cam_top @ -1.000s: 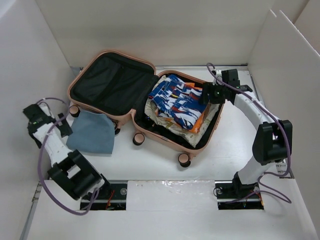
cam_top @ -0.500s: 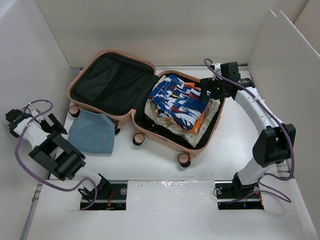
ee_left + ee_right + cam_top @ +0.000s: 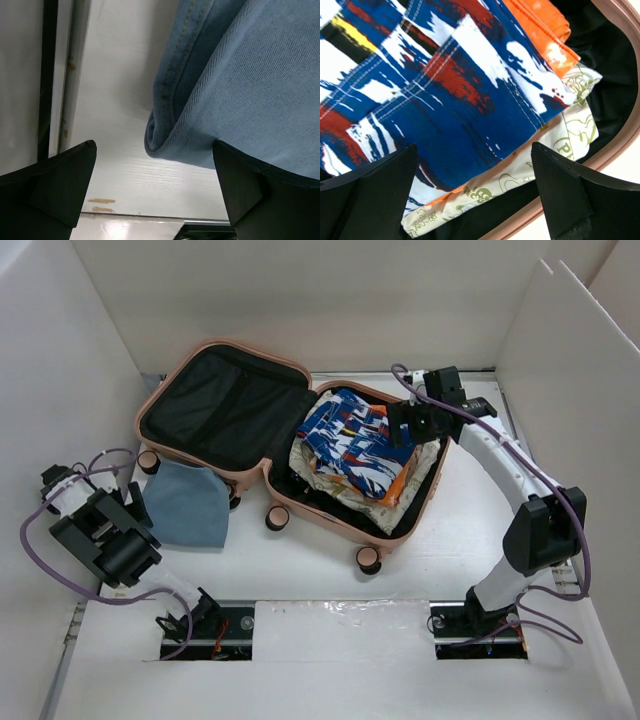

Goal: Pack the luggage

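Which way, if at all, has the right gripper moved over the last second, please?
Yes. The right gripper has risen a little over the right side of the luggage.

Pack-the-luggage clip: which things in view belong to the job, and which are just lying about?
Job:
- luggage, lying open
- blue patterned garment, orange garment and cream printed cloth, inside it
- denim cloth, on the table beside it, probably next

Just there:
- white side panels
- back wall
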Controlling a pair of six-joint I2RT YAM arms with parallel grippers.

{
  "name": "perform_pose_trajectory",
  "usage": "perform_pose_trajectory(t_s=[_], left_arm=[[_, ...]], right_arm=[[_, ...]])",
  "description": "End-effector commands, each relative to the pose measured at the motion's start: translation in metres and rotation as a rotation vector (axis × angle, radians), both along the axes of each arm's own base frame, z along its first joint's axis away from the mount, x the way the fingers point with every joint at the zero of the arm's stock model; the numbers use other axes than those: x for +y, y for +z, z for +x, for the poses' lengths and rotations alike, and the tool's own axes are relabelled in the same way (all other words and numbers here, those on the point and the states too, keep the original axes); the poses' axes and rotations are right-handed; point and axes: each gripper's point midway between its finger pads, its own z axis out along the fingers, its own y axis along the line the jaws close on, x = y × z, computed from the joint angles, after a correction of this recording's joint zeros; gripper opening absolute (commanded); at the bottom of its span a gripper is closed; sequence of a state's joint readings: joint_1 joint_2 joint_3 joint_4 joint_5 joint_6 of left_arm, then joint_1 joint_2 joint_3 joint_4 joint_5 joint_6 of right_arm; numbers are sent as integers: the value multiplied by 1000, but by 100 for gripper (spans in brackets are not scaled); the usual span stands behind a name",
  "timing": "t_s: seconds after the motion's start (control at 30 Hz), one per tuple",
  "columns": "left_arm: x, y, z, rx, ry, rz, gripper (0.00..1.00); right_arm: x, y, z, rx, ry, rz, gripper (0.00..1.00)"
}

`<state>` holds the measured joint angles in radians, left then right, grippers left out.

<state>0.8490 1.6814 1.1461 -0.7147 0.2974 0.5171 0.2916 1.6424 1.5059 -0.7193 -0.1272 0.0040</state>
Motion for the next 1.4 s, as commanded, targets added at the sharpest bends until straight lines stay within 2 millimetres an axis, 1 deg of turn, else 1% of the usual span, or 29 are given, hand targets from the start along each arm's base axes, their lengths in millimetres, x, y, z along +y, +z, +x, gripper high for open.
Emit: perform_pose_trajectory(t_s=[0.0, 0.03, 0.1, 0.17, 0.3, 0.33, 0.37, 0.4, 0.47, 0.5, 0.53, 0.6, 0.63, 0.67, 0.7, 0.73, 0.8, 0.83, 0.87, 0.93, 0.97, 1.0, 1.07, 1.1, 1.17, 1.2, 1.23, 1.3, 1.37], left_arm=[[7, 6, 23, -94, -134, 3, 100], [0, -2, 22, -77, -146, -58, 100], [-16, -6, 30, -66, -216, -121, 100], [-38, -19, 22, 6, -321, -192, 100], [-44, -37, 19, 45, -351, -236, 100], [-43, -41, 20, 51, -351, -244, 98], [-48, -45, 18, 69, -358, -267, 95], [-51, -56, 15, 115, -371, -283, 89], [-54, -66, 10, 167, -379, -289, 81], [-54, -73, 5, 211, -389, -288, 76], [-54, -79, 1, 228, -390, -287, 55], [-53, -88, -3, 257, -379, -285, 24], [-52, -88, -5, 266, -380, -278, 9], [-54, -89, -8, 270, -390, -285, 0], [-54, -89, -8, 270, -390, -285, 0], [-54, -89, -7, 248, -393, -298, 0], [-55, -83, -5, 220, -381, -308, 0], [-54, -77, -2, 194, -379, -312, 0], [-55, -62, 0, 146, -366, -341, 0], [-48, -38, 10, 71, -348, -357, 0], [-52, -16, 7, 16, -321, -418, 0], [-52, -4, 7, -18, -312, -442, 0], [-44, 14, 9, -62, -242, -423, 0], [-40, 29, 9, -93, -239, -375, 0], [-48, 34, 2, -98, -241, -367, 0], [-49, 44, 1, -115, -238, -339, 0], [-50, 49, 2, -122, -225, -328, 0], [-55, 57, 2, -145, -204, -327, 0], [-55, 76, 7, -194, -194, -284, 0]], right_arm=[[-4, 16, -2, -48, -20, -9, 99], [-4, 16, -2, -48, -20, -9, 99], [-5, 16, -2, -48, -36, -11, 99], [-6, 20, 1, -60, -43, -14, 99], [-8, 23, 2, -62, -70, -14, 99], [-8, 27, 3, -70, -70, -11, 99], [-7, 27, 3, -68, -76, -5, 99], [-7, 30, 5, -76, -77, -2, 99], [-10, 34, 7, -87, -97, -7, 99], [-10, 37, 6, -87, -97, -7, 99], [-14, 36, 8, -92, -113, -22, 99], [-14, 44, 10, -105, -127, -19, 99], [-17, 43, 8, -98, -135, -30, 99], [-16, 47, 10, -108, -135, -26, 99], [-19, 45, 9, -102, -142, -37, 99], [-19, 53, 8, -120, -143, -30, 99], [-23, 52, 8, -117, -156, -47, 99], [-23, 56, 6, -127, -157, -43, 99], [-23, 61, 5, -134, -164, -33, 99], [-24, 61, 2, -136, -164, -32, 99], [-25, 64, -1, -142, -164, -30, 99], [-25, 64, -1, -139, -172, -23, 99], [-27, 65, -8, -147, -172, -19, 99], [-27, 64, -11, -143, -179, -13, 99], [-28, 65, -15, -153, -180, -9, 99], [-25, 65, -16, -151, -177, -2, 99], [-25, 69, -18, -161, -177, 2, 99], [-22, 67, -27, -142, -164, -14, 98], [-16, 70, -31, -143, -163, -30, 98]])
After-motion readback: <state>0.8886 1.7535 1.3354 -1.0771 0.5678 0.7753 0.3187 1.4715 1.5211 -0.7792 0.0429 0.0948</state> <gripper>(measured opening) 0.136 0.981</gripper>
